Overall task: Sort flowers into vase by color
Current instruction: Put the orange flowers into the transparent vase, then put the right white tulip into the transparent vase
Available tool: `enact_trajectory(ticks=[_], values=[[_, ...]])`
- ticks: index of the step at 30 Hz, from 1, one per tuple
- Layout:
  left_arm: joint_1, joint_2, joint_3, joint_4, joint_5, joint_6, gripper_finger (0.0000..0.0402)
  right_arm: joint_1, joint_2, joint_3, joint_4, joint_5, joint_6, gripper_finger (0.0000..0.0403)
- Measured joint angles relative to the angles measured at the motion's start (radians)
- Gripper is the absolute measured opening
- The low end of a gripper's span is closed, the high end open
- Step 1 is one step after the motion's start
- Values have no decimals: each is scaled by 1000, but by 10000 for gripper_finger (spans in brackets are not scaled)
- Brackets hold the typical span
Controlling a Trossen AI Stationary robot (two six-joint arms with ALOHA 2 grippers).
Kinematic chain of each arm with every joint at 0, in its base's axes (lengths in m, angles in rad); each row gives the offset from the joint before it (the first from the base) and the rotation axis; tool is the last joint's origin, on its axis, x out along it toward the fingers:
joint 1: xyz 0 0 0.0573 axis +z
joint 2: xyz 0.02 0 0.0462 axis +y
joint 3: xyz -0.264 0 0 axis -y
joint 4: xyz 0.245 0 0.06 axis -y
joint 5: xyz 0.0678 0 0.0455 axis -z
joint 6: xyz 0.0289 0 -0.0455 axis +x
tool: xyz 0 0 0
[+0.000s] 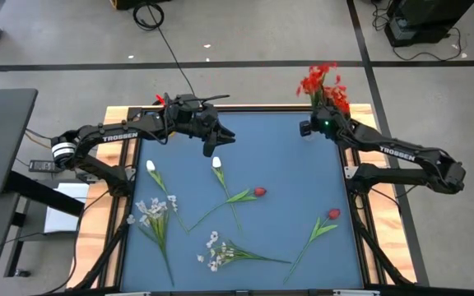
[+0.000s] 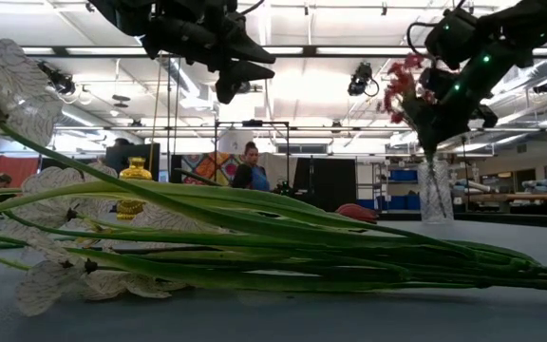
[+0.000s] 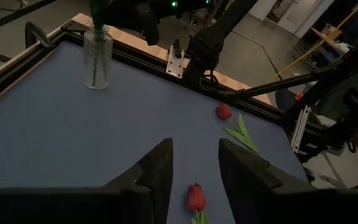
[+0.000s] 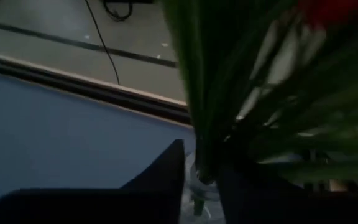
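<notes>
A clear glass vase stands at the table's far right corner, with red blossoms rising from it. My right gripper hovers just above its rim, open, with green stalks between its fingers. My left gripper hangs open and empty above the far middle of the table. Lying flat on the blue mat are two white tulips, two single red buds and two sprays of small white blossoms. My right gripper has the stalks between its two fingers just above the vase's mouth, coming at them on a downward slant. Whether a finger touches the stalks, I cannot tell. The stalks stand upright in the vase.
The table's wooden frame rims the blue mat. A yellow vase shows at the table's far left in the low view. A person stands in the room behind. The far middle of the mat holds no flowers.
</notes>
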Motion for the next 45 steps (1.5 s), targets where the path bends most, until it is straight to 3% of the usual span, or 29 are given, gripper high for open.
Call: enact_trajectory(ticks=[5,9,16,22,27,30,33,36,41,45], values=[[-1,0,0,-8,-10,-2,135,16,-11,33,-78,-19,7,162],[-1,0,0,-27,-10,-5,135,52,-41,36,-100,-24,10,188],[-1,0,0,-56,-10,-5,135,129,-130,36,-250,-23,108,190],[-1,0,0,-56,-22,-5,135,155,-210,41,-274,-34,185,189],[-1,0,0,-63,-21,-11,135,166,-222,59,-277,-213,295,189],[-12,2,0,-114,-60,-11,135,214,-203,59,-246,-283,327,189],[-31,19,0,-204,-147,18,135,284,-165,59,-184,-285,331,189],[-55,37,0,-236,-161,0,135,362,-111,59,-119,-295,362,189],[-113,59,0,-247,-277,-87,135,507,-6,59,-56,-320,452,189],[-137,90,0,-264,-362,-228,135,588,83,59,-73,-408,648,186]])
